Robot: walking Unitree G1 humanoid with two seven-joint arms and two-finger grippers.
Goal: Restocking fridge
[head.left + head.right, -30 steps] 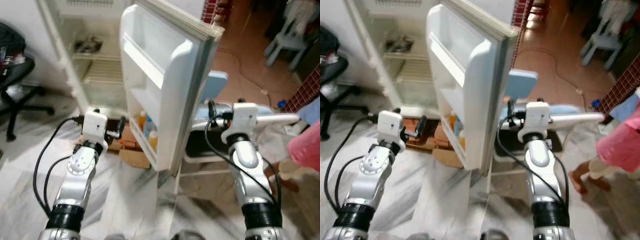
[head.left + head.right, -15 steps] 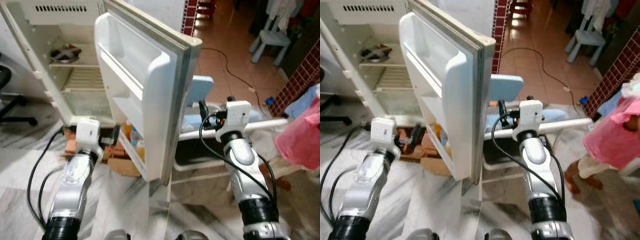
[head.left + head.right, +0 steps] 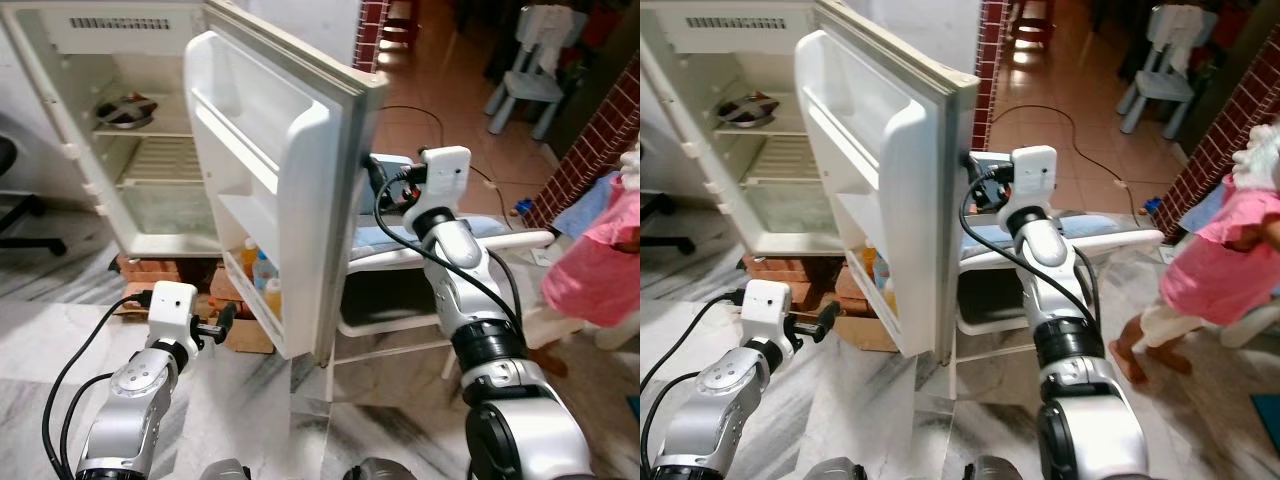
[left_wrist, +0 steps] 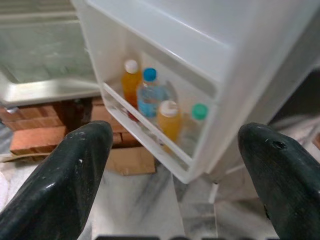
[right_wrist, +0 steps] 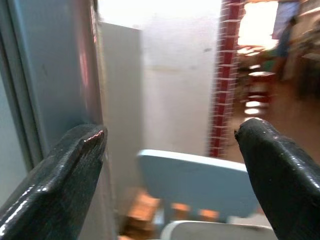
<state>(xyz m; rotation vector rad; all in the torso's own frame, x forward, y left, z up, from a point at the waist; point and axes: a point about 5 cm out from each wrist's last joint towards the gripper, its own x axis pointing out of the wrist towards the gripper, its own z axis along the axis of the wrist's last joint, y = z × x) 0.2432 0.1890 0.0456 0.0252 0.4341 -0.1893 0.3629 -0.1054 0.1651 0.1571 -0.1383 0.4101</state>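
The fridge [image 3: 150,170] stands open, its white door [image 3: 290,150] swung out toward me. The door's bottom rack holds several bottles [image 4: 150,95]: two orange ones, a clear one with a blue cap and one with a green cap. A dark dish [image 3: 125,108] lies on an upper shelf inside. My left gripper [image 3: 222,322] is low, left of the door, open and empty, pointing at the bottle rack. My right gripper [image 3: 372,178] is raised at the door's outer edge, open, with one finger [image 5: 65,170] close beside the grey door face.
A white plastic chair [image 3: 440,240] with a blue seat back stands right behind the door. A person in pink [image 3: 600,270] stands at the right. Bricks [image 3: 160,270] and a cardboard box [image 3: 245,335] sit under the fridge. An office chair [image 3: 10,200] is at the far left.
The camera has shifted. My right arm moved left to the door's outer edge. My left arm dropped lower, away from the door. The person in pink shifted at the right.
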